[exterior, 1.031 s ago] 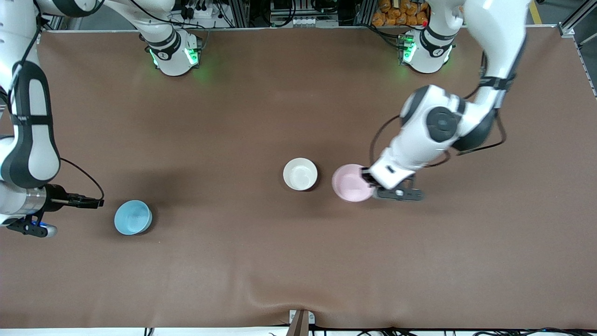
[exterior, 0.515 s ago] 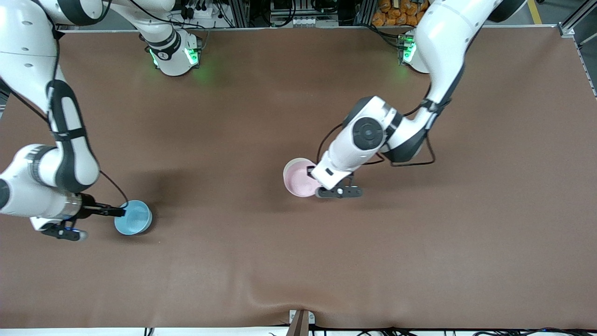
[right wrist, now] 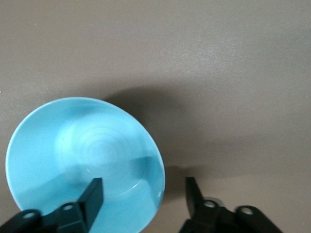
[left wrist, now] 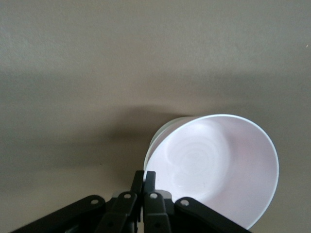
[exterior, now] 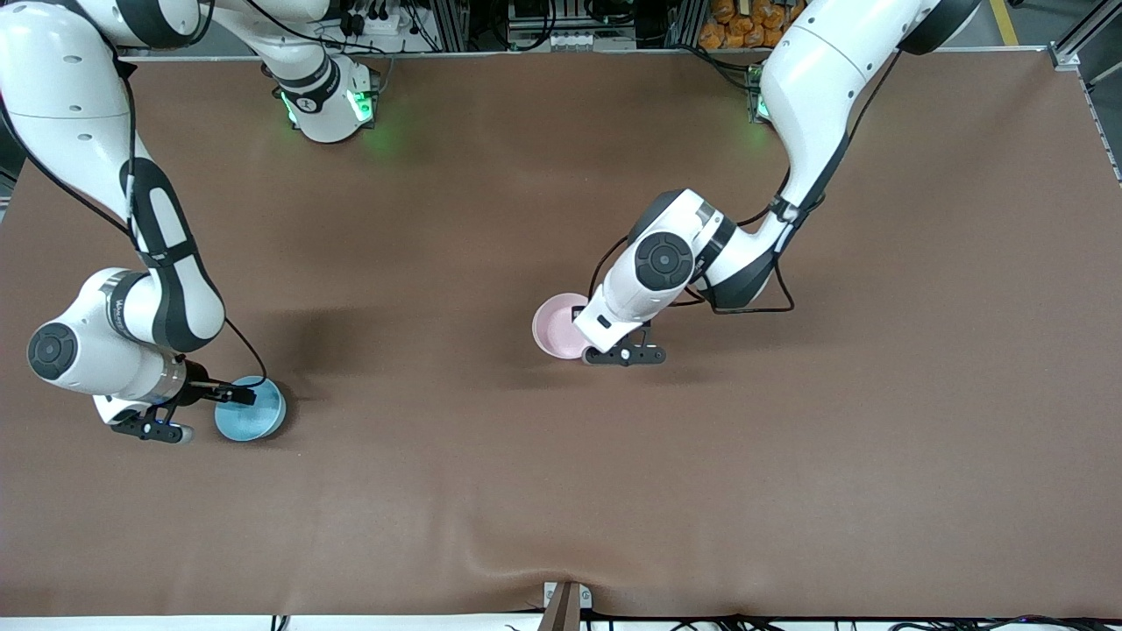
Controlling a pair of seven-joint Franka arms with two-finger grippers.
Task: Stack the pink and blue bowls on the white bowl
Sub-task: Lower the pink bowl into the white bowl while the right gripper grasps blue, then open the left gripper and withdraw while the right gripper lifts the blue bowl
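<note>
My left gripper [exterior: 580, 338] is shut on the rim of the pale pink bowl [exterior: 557, 324] and holds it right over the white bowl. In the left wrist view the gripper [left wrist: 144, 175] pinches the pink bowl [left wrist: 214, 165], and only a thin edge of the white bowl [left wrist: 156, 137] peeks out beneath it. I cannot tell whether the pink bowl rests in it. The light blue bowl [exterior: 254, 416] stands on the table near the right arm's end. My right gripper [exterior: 235, 396] is open astride its rim [right wrist: 143, 187], one finger inside the blue bowl [right wrist: 82, 150], one outside.
The brown table mat [exterior: 561, 491] is bare round both bowls. A small metal bracket [exterior: 565, 603] sits at the table's edge nearest the front camera.
My left gripper carried the pink bowl toward the right arm's end until it covered the white bowl. My right gripper moved to the blue bowl's rim and now straddles it.
</note>
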